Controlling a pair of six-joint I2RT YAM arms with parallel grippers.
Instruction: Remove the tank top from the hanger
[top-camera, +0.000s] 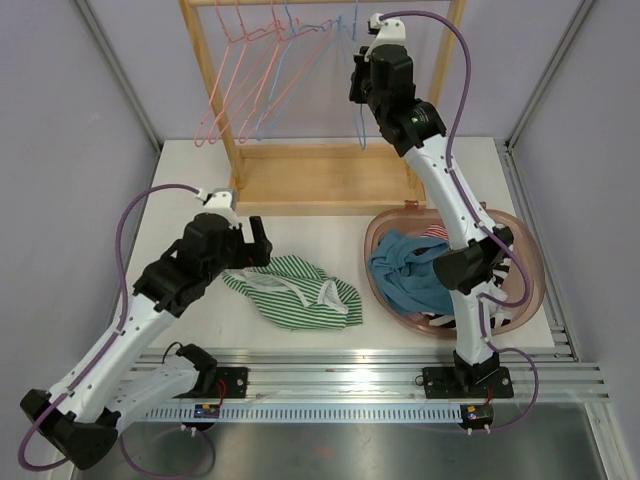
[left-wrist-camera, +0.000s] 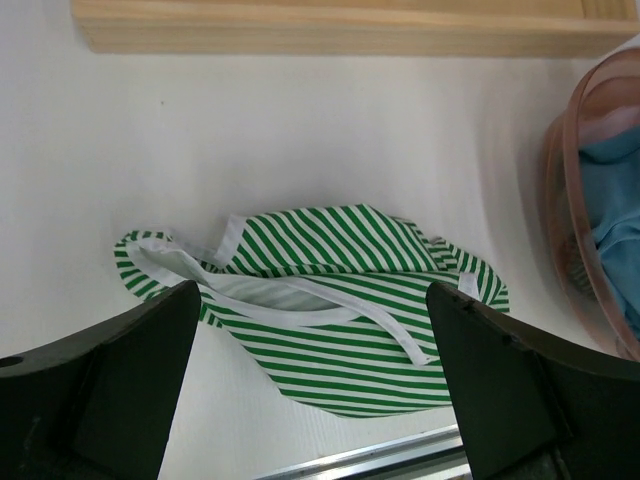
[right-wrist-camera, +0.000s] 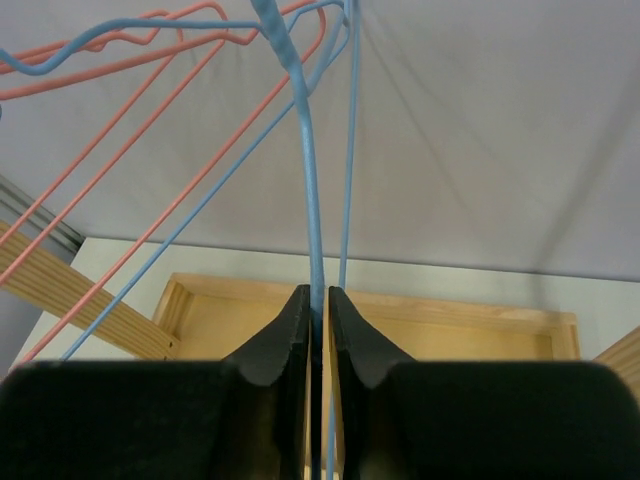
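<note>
The green-and-white striped tank top (top-camera: 295, 291) lies crumpled on the white table, off any hanger; it fills the middle of the left wrist view (left-wrist-camera: 320, 310). My left gripper (top-camera: 252, 243) is open, hovering well above the top's left end, its jaws wide on either side of it (left-wrist-camera: 310, 400). My right gripper (top-camera: 361, 62) is raised at the wooden rack and is shut on the wire of a blue hanger (right-wrist-camera: 303, 150), which hangs among the other hangers (top-camera: 352, 40).
A wooden rack (top-camera: 320, 170) stands at the back with several pink and blue wire hangers (top-camera: 250, 70). A brown translucent basket (top-camera: 520, 300) holding blue and striped clothes is at the right. A metal rail (top-camera: 350, 375) runs along the front edge.
</note>
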